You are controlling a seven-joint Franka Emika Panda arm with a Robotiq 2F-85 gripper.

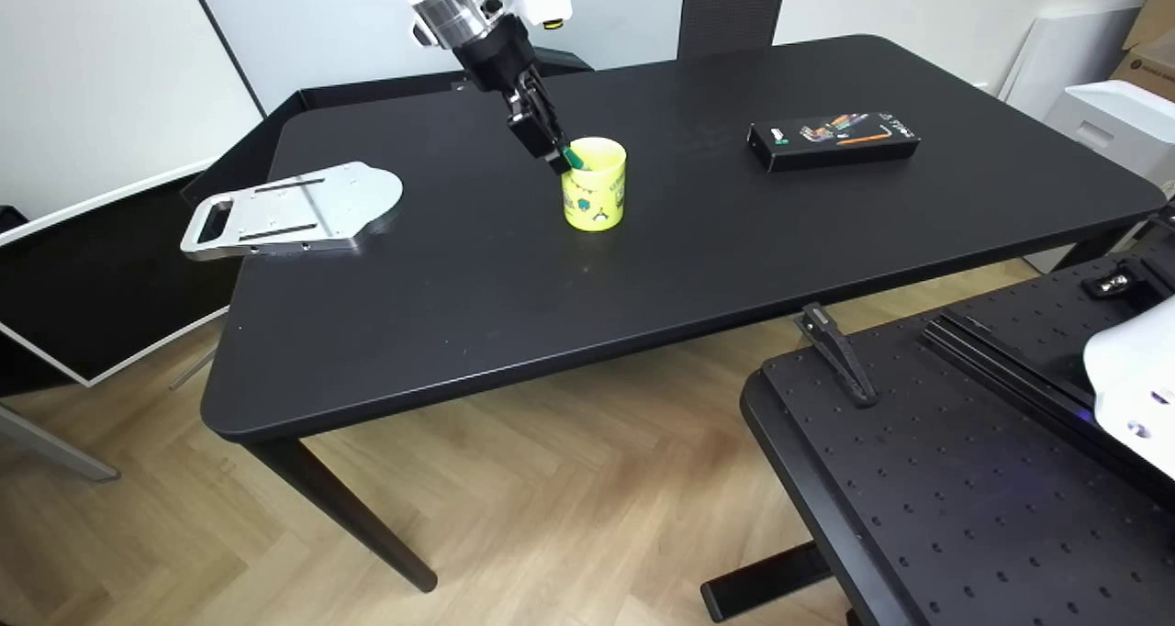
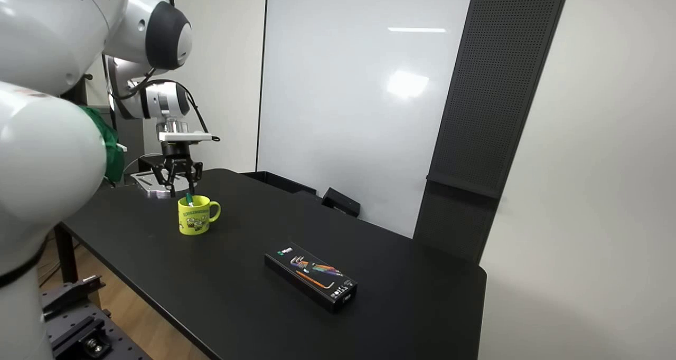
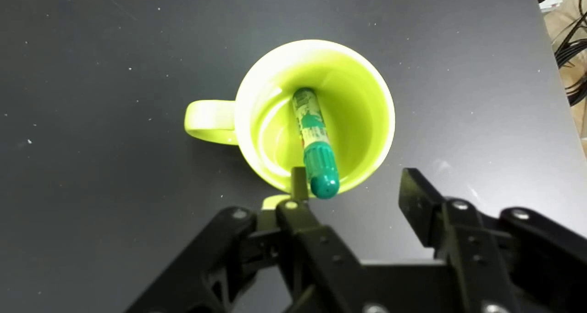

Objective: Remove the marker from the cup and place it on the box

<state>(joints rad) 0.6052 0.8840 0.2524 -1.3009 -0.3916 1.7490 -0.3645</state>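
Observation:
The yellow-green cup [image 1: 595, 206] stands upright on the black table, and it also shows in an exterior view [image 2: 193, 223] and the wrist view [image 3: 367, 120]. The teal-green marker [image 3: 316, 136] leans inside the cup with its capped end at the rim nearest my gripper. The cap shows in both exterior views [image 1: 573, 158] [image 2: 189, 198]. My gripper [image 3: 355, 184] is open. Its left finger is close beside the marker's cap; whether they touch I cannot tell. Its right finger is well apart from the marker. The black box [image 1: 835, 141] lies flat, also in an exterior view [image 2: 311, 276].
A silver flat metal plate with a handle slot [image 1: 298, 206] lies at the table's edge. A second black perforated bench [image 1: 964, 479] with a clamp [image 1: 837, 355] adjoins the table. A black tray [image 2: 280, 182] stands behind the table. The cup's handle [image 3: 211, 120] points left in the wrist view.

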